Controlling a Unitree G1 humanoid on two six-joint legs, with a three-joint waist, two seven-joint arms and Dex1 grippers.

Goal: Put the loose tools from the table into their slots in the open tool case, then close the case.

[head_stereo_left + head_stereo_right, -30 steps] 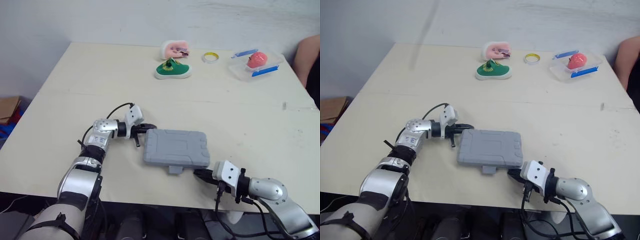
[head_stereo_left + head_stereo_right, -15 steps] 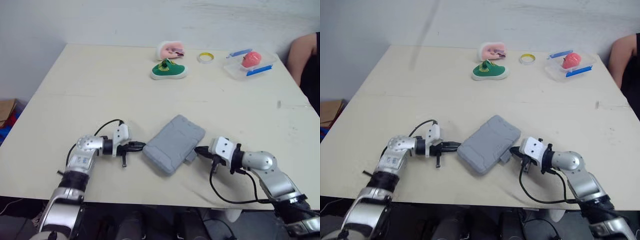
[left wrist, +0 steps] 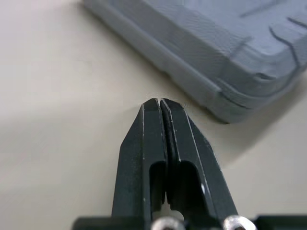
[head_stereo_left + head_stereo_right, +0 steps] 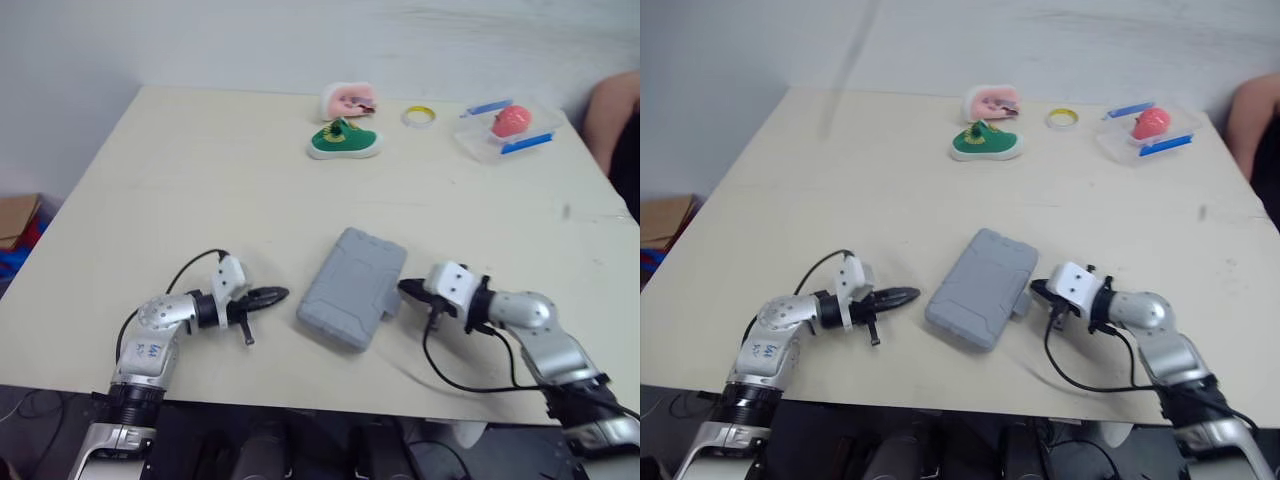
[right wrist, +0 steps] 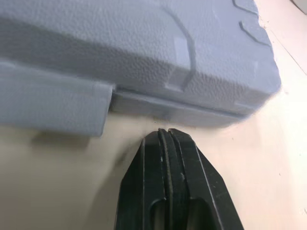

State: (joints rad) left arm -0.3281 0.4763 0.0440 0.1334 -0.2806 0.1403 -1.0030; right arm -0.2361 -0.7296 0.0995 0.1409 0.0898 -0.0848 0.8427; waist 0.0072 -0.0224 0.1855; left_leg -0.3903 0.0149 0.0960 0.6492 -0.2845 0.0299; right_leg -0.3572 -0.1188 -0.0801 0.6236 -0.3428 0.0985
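Case (image 4: 352, 301) lies shut and askew on the counter (image 4: 250, 190) between the left end effector (image 4: 279, 295) and right end effector (image 4: 405, 289), both pinched closed and empty; closing seems done, so next comes pressing its latch (image 5: 53, 103) home, if anything.

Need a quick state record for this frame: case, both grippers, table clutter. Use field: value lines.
case: grey tool case, closed, flat on the table, lying diagonally
left gripper: jaws shut, empty, just short of the case, not touching
right gripper: jaws shut, empty, tip by the case's latch side; contact unclear
far edge: green shoe, pink item, tape ring, clear container
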